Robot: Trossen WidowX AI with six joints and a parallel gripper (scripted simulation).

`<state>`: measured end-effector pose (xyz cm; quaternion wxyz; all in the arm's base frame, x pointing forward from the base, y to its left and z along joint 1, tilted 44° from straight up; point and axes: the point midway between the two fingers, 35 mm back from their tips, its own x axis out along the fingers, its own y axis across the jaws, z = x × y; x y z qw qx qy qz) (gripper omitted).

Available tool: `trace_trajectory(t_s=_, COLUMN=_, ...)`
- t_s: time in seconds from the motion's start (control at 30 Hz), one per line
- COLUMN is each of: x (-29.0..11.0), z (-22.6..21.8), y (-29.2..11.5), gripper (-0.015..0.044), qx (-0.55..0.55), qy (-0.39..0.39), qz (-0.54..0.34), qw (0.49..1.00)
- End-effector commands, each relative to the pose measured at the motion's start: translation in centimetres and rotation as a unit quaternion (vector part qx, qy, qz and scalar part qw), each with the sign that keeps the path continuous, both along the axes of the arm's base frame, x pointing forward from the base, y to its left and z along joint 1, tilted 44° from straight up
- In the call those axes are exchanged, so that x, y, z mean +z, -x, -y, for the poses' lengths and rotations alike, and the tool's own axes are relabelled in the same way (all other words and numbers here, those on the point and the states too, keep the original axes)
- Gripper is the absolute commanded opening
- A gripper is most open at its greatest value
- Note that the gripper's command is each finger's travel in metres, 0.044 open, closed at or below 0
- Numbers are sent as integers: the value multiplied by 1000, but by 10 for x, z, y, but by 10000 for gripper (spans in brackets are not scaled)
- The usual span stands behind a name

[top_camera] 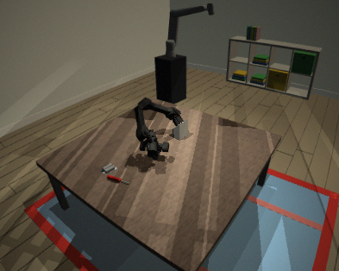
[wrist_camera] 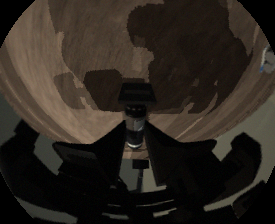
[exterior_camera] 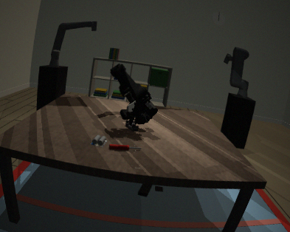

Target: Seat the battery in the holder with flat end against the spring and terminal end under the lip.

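the dark arm (top_camera: 145, 116) was bent over like a hook, up from its base and then down toward the table (top_camera: 230, 173). its fingers pointed down and hung close above the wood, over a dark shadow.

the fingers were pinching the battery (wrist_camera: 135, 127) — a small round stick, grey in the middle with a dark cap at the far end. it stuck out straight ahead between the fingers in the wrist view, held over the wood.

a small grey thing (top_camera: 109, 167) lay on the table well apart from the fingers, and a red screwdriver (top_camera: 116, 179) lay just beside it. it was too small to tell if the grey thing was the holder. a pale block (top_camera: 181, 129) stood near the arm's base.

in the top and side views the battery was hidden by the dark wrist. the fingers looked almost black in the wrist view, so their edges were hard to see.
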<state>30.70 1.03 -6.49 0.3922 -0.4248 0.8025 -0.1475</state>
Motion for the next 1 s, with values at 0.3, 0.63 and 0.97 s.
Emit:
trace_trajectory(t_s=0.3, x=-5, z=2, y=0, gripper=80, qx=17, qy=-24, qz=19, qw=999)
trace_trajectory(t_s=0.63, x=-5, z=3, y=1, gripper=80, qx=27, qy=-39, qz=30, qw=998)
trace_trajectory(t_s=0.97, x=-6, z=5, y=2, gripper=80, qx=39, qy=-54, qz=42, qw=997)
